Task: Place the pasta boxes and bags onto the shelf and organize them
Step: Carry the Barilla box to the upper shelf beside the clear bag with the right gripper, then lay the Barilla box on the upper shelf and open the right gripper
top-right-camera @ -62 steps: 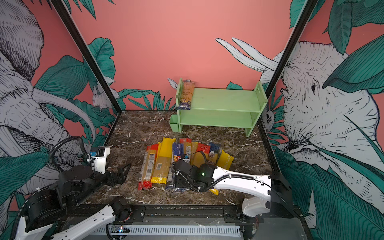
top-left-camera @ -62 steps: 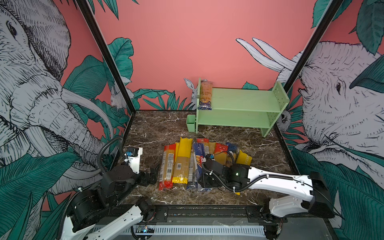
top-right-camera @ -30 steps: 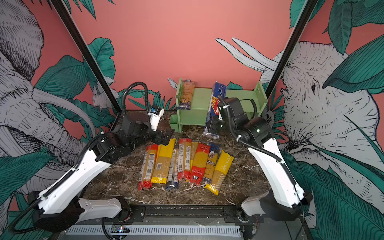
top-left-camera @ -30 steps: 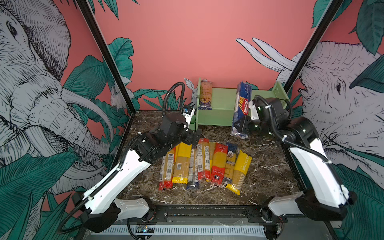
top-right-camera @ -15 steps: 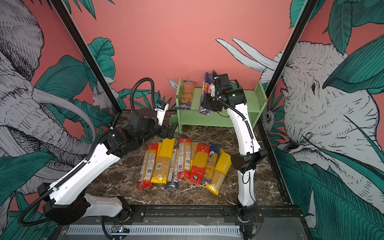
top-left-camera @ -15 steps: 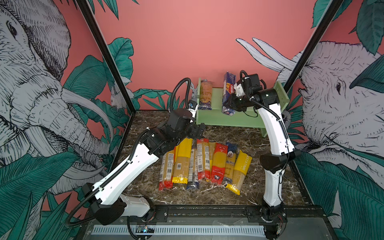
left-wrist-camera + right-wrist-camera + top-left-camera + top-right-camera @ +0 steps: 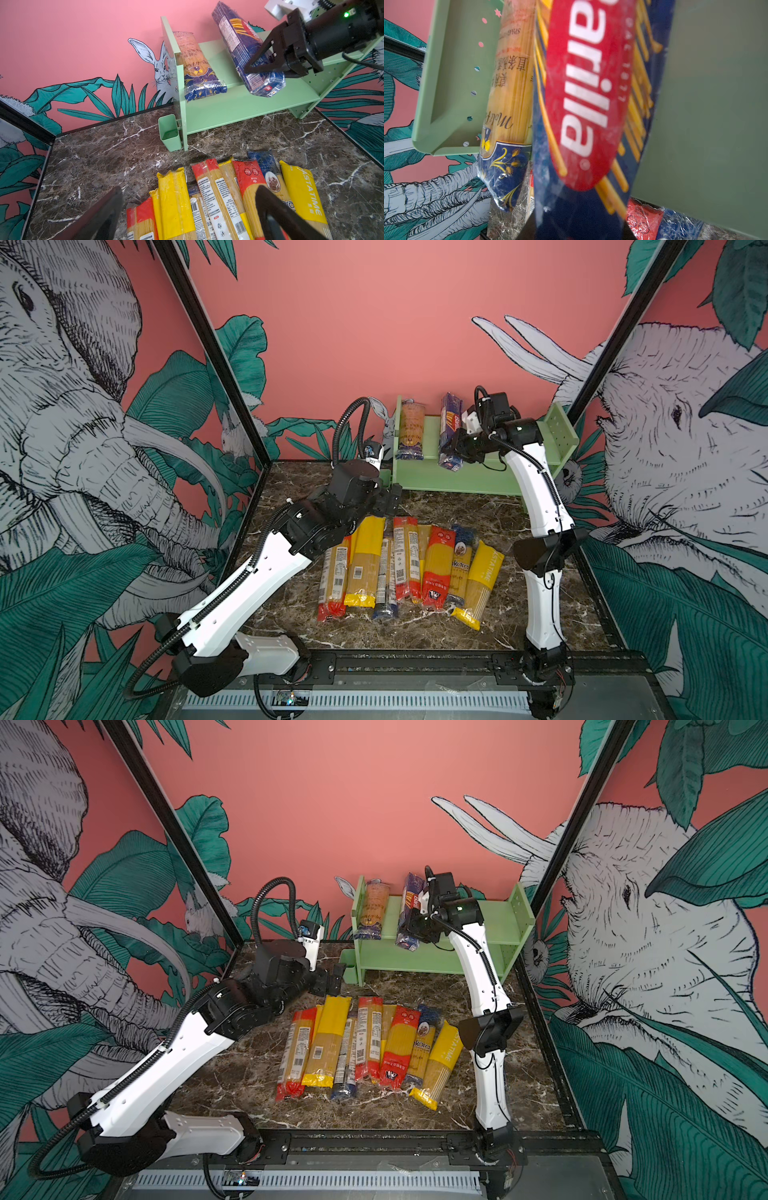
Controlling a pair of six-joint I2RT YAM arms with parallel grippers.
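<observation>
While my right gripper [image 7: 260,62] clamps the Barilla pack [image 7: 234,35] near its lower end, that pack hangs tilted over the shelf [image 7: 239,106], its top leaning toward the shelf's back. Whether its bottom touches the shelf I cannot tell. I have not let go of it, so I judge it only half placed.

Just beside it, toward the shelf's cup end, one bag [image 7: 195,62] with a blue end sits against the side panel. Its end pokes past the front edge of the upper tier. That is the only one I would call shelved.

In front of the shelf, on the table [image 7: 93,155], the other packs [image 7: 407,568] lie side by side in one row. Their ends point at the shelf, some overlap, and red, yellow and blue ones are mixed. I count nine there, though the overlaps leave that count a little unsure.

By my reckoning one is shelved, one is in hand and nine wait. Squaring up the shelved ones into a neat line is also left to do.

My left gripper [image 7: 390,498] hangs over the end of the row nearest the shelf. Its jaws are spread wide and empty, touching nothing that I can see. A single cup [image 7: 169,133] hangs on the shelf's outer side close by, with nothing in it. That makes one shelf, one cup and eleven packs, counting the bag.
</observation>
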